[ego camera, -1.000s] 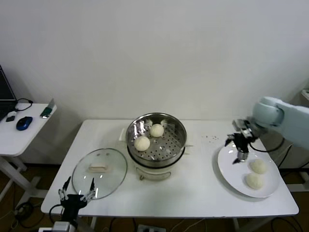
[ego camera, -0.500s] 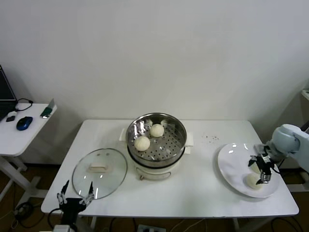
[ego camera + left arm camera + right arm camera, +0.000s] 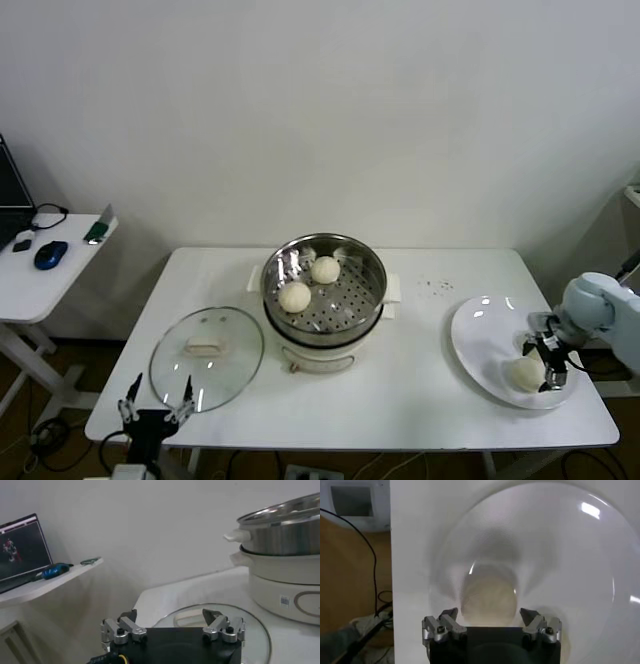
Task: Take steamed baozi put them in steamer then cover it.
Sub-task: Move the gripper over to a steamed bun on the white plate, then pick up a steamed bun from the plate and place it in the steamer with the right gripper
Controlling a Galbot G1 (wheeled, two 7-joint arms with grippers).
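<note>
The steamer (image 3: pixel 323 290) stands near the middle of the white tabletop (image 3: pixel 400 400), and everything else can be placed from it. Inside it, on the perforated tray, lie two steamed baozi: one (image 3: pixel 325 269) toward the wall side and one (image 3: pixel 294 297) toward the robot's left, close together. Just to the robot's left of the steamer, a little nearer the robot, the cover (image 3: pixel 206 358) lies flat on the tabletop with its cream handle up; in the left wrist view its glass (image 3: pixel 252 630) sits right before the pot's white base. Well to the robot's right of the steamer is a white plate (image 3: pixel 480 330), near the tabletop's right end. One baozi (image 3: pixel 522 373) shows on the plate's near part; another beside it is mostly hidden by the arm. The right tool (image 3: pixel 553 362) is low over the plate, fingers spread wide, and in the right wrist view (image 3: pixel 492 630) the bun (image 3: pixel 487 600) lies just beyond the gap between the fingertips, not gripped. The left tool (image 3: pixel 156 400) hangs at the tabletop's near edge, below the cover and away from the steamer, its fingers spread apart and empty, as the left wrist view (image 3: pixel 172 627) also shows.
</note>
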